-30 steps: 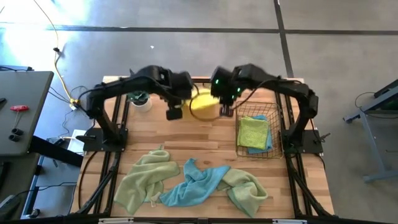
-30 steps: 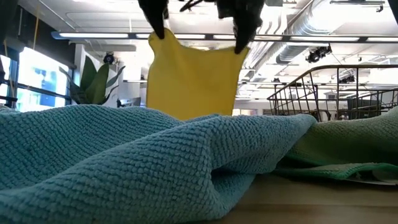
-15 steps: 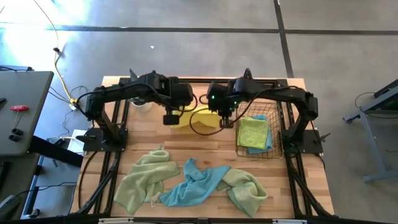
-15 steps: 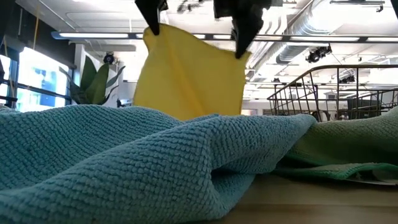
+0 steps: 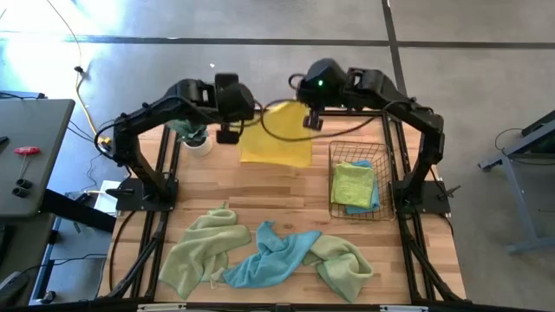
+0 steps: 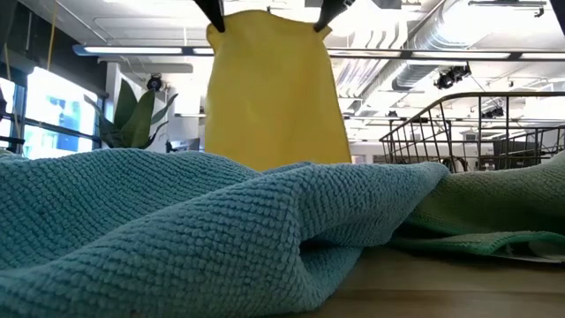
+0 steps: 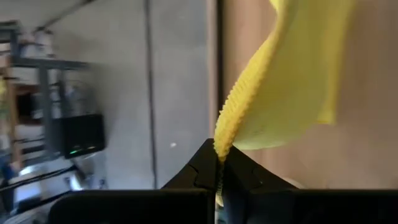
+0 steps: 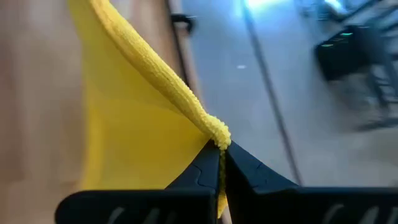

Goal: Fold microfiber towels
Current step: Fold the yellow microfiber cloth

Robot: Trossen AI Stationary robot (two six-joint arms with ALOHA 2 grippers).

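Up high over the far middle of the table (image 5: 260, 195): yellow towel (image 5: 276, 143) stretched between two claws, hanging flat as a sheet. Left gripper (image 5: 229, 134) pressed tight on one top corner, right gripper (image 5: 311, 119) pinching the other; from each wrist, dark fingers (image 7: 214, 169) clamped together on the nubby yellow edge, same story at the right fingers (image 8: 219, 163). In the low view, the yellow towel (image 6: 274, 88) dangling clear of the wood, lower hem hidden behind the blue heap. Progress, by the look of it: early to middling. Dark wire basket (image 5: 357, 182) on the right side already holding a lime green towel (image 5: 353, 184) folded over a blue one beneath, so probably two done. Yellow one only spread for its first fold, not yet laid down. Left to do, near the front edge: pale green towel (image 5: 198, 250), light blue towel (image 5: 270, 256) and another green towel (image 5: 342, 264), all crumpled and overlapping. Potted plant (image 5: 192, 135) tucked beside the left arm. Brands, labels, writing: none legible anywhere.
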